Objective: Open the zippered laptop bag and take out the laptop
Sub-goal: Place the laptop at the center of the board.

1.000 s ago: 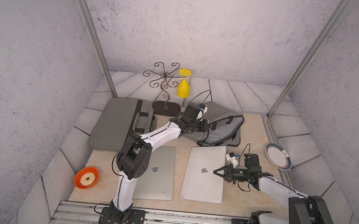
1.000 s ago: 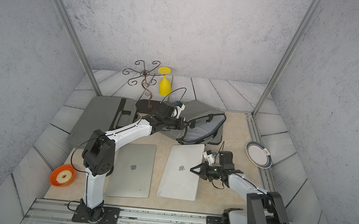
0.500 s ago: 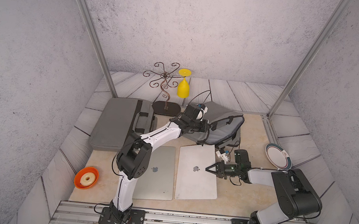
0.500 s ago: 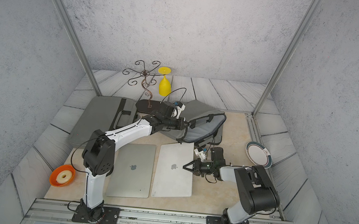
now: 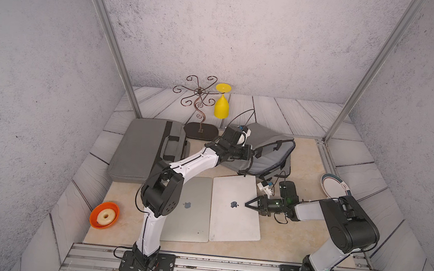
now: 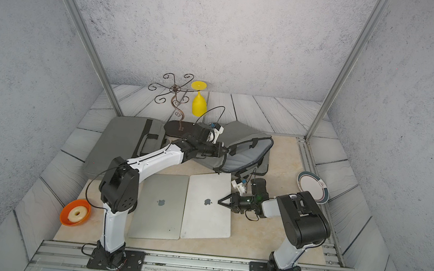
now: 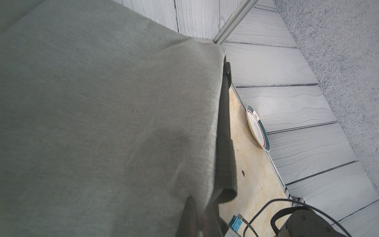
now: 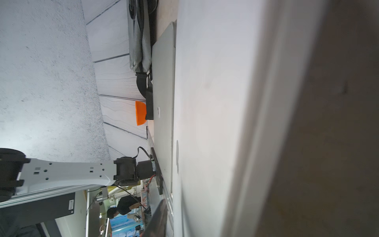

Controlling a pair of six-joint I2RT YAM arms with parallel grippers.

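A grey laptop point(image 5: 192, 212) lies just beside the white laptop point(image 5: 232, 219) on the bench point(image 5: 303, 160), partly hidden by the left arm. Around them are a second bag point(image 5: 138, 147), a wire stand point(image 5: 199, 107) with an upturned yellow glass point(image 5: 221, 108) by it, and a plate point(image 5: 334, 185). An orange bowl point(image 5: 94, 218) holds a pale ring point(image 5: 106, 215). The white laptop lies outside the open bag point(image 5: 268, 157), just in front of it. The left fingers point(image 5: 254, 154) are closed, seemingly on the bag's flap. The right fingers point(image 5: 247, 204) reach over the white laptop's edge; they are partly open; I cannot tell whether they are still moving.
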